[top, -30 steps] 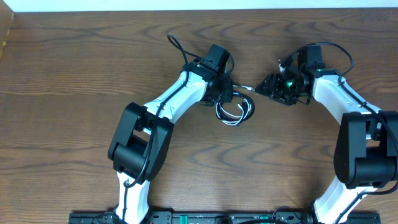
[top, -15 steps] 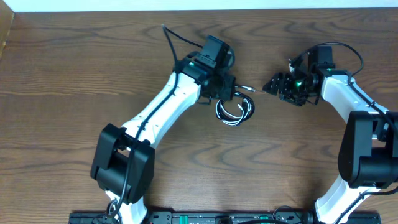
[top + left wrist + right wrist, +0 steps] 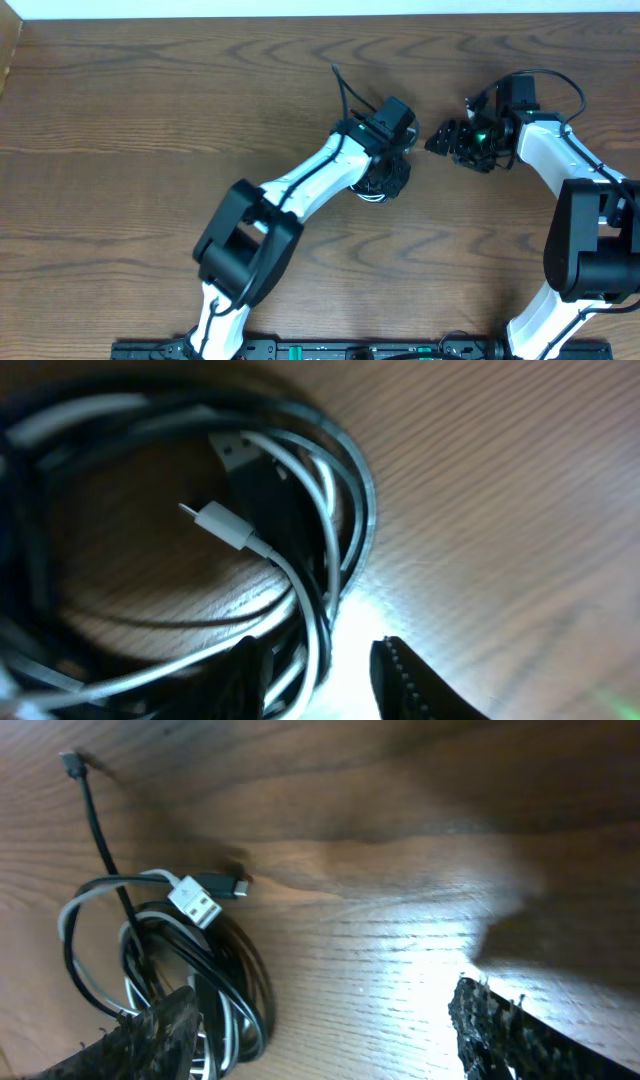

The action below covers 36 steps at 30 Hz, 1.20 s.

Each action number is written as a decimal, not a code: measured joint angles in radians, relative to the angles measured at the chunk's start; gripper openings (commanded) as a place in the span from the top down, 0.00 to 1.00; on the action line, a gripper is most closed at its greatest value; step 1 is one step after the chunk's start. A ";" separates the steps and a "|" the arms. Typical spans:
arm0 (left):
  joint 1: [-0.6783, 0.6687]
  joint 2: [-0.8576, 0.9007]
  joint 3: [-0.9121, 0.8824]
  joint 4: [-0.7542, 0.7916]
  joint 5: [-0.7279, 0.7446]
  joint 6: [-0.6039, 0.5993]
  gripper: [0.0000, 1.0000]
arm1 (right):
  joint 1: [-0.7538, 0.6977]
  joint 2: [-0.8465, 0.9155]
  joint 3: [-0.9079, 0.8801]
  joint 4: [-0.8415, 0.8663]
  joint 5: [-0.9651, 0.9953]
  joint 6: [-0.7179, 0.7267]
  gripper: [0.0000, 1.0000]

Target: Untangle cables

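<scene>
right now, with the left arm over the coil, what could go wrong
1. The left jaws sit over white cord and black cord strands together; closing may grab both and drag the whole coil instead of separating it.
2. The right jaws stand open, off the coil, so nothing anchors it.
3. The white plug lies inside the loops; pulling might tighten the tangle.

Close up, the black cable (image 3: 365,510) and white cable (image 3: 300,575) lie coiled together on the table (image 3: 500,490). Inside the loop a white plug (image 3: 225,523) points up and left, and just beside it is a black plug (image 3: 245,460) with a silvery end. The left gripper (image 3: 318,655) sits at the bottom edge, its fingers (image 3: 415,680) apart. Strands run down between them, close against the left finger, with a bright strip of bare wood next to the right one.
</scene>
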 measured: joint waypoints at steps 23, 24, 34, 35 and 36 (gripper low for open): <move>-0.018 0.056 -0.002 0.065 -0.013 0.002 0.92 | 0.000 0.000 0.000 -0.020 0.030 -0.017 0.34; -0.018 0.056 -0.002 0.066 -0.013 0.002 0.92 | 0.000 0.000 0.000 -0.020 0.030 -0.019 0.37; 0.032 0.001 -0.002 0.069 0.025 -0.009 0.92 | 0.000 -0.004 0.000 0.011 -0.074 -0.032 0.34; 0.047 -0.023 -0.002 0.068 0.034 -0.022 0.93 | 0.000 -0.010 0.000 0.016 -0.092 -0.033 0.34; 0.063 -0.052 -0.002 0.068 0.046 -0.035 0.92 | 0.000 -0.018 0.000 0.022 -0.109 -0.034 0.34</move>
